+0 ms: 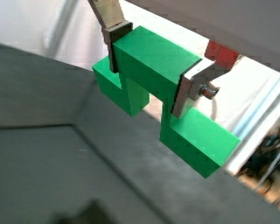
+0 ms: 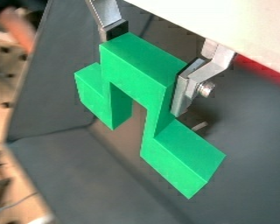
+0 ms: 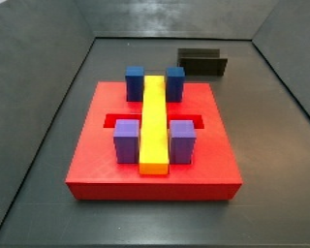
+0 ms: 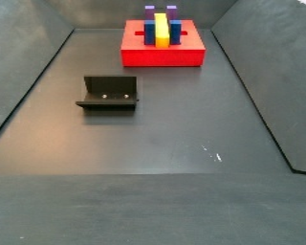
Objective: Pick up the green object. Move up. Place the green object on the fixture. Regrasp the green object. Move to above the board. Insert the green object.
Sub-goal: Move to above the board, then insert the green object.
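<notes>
In both wrist views my gripper is shut on the green object, a bright-green block with two legs and a notch between them. The silver fingers press on its two sides, and it hangs high above the dark floor. The gripper and the green object are out of both side views. The board is a red slab with blue and purple posts and a long yellow bar. The fixture is a small black bracket standing on the floor apart from the board.
Grey walls slope up around the dark floor. A wall edge shows in a wrist view, with a red patch beyond the finger.
</notes>
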{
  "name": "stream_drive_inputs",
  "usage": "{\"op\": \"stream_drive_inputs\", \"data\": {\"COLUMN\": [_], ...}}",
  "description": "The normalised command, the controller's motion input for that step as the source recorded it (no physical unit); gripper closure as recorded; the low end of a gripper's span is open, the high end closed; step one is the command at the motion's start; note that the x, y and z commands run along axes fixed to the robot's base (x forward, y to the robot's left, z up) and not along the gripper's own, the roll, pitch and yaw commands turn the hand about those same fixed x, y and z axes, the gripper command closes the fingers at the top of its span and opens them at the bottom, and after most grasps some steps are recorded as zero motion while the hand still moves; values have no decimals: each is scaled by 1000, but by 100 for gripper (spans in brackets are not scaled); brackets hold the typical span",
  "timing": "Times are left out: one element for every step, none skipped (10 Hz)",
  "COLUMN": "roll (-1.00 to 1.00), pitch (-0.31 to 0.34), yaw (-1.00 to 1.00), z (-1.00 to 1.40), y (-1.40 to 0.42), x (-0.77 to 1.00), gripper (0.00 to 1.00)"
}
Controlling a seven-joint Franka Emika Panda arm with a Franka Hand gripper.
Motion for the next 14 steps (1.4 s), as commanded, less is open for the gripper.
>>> {"op": "stream_drive_inputs", "data": {"roll": [-1000,-1000,-1000,-1000,-1000,-1000,-1000,-1000,-948,-714,-487,-261,0,0], "pitch": [31,25,25,18,24,25,22,-2,-26,-37,-43,-39,0,0], "yaw": [-18,-9,-7,0,0,-4,0,0,-1,-1,1,-1,0,0], "z": [327,298,302,182,82,36,21,14,-1,3,2,-3,-57,-40], "y": [-1400,-1400,-1400,-835,-450,-196,-85,-16,24,38,27,13,0,0], "x": [-1233,-1284,-1281,-788,-449,-222,-119,-91,-74,-66,-61,-41,0,0], "gripper": [100,100,100,100,100,100,100,100,100,100,100,100,100,100]}}
